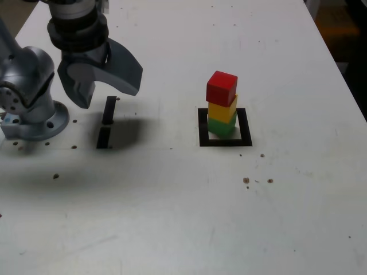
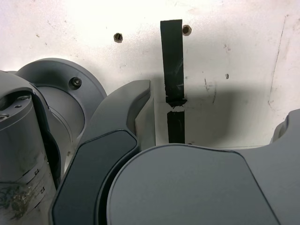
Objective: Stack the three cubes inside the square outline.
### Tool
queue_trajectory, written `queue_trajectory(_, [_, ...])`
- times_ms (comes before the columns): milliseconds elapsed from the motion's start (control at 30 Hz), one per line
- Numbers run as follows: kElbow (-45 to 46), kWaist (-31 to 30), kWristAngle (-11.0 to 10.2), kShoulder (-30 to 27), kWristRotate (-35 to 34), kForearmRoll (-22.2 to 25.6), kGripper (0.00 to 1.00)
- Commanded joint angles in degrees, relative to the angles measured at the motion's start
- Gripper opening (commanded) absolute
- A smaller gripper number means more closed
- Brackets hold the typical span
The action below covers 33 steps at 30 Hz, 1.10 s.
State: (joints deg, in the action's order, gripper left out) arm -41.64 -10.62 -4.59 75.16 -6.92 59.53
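exterior view shows the green cube (image 1: 221, 126) on the white centre of the square outline (image 1: 225, 141), right of mid-table, with the yellow cube (image 1: 222, 110) and red cube (image 1: 221, 87) stacked above. they look light, rigid and smooth: best pinched on opposite flat sides. far left, the gripper (image 1: 103, 80) hangs spread and empty. both views show the black strips (image 2: 172, 61) under the jaws.

I see a small solid green cube (image 1: 221, 126) sitting inside the flat thick black square outline with a white centre (image 1: 225, 141), toward its far edge. A matching yellow cube (image 1: 222, 110) rests on it. A red cube (image 1: 221, 87) tops the stack, twisted slightly off the others. Column upright.
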Motion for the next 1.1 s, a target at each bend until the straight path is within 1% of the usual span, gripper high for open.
queue_trajectory(0, [0.1, 0.0, 0.4, 0.1, 0.1, 0.1, 1.0])
queue_trajectory(200, [0.7, 0.0, 1.7, 0.5, 0.9, 0.0, 1.0])
queue_trajectory(367, [0.9, 0.0, 2.3, 0.3, 1.2, 0.4, 1.0])
queue_trajectory(500, [1.0, 0.0, 2.6, 0.0, 1.2, 0.3, 1.0])
queue_trajectory(633, [-0.2, -0.3, 2.4, 0.2, 1.0, 0.3, 1.0])
queue_trajectory(700, [-2.2, -1.1, 2.2, 1.0, 0.8, 0.7, 1.0])
queue_trajectory(867, [-9.0, -3.7, 1.8, 6.4, 0.6, 2.9, 0.99])
queue_trajectory(933, [-11.2, -4.4, 1.3, 8.1, 0.5, 3.7, 0.99])
queue_trajectory(1067, [-14.8, -6.2, 0.6, 9.7, 0.5, 4.5, 0.99])
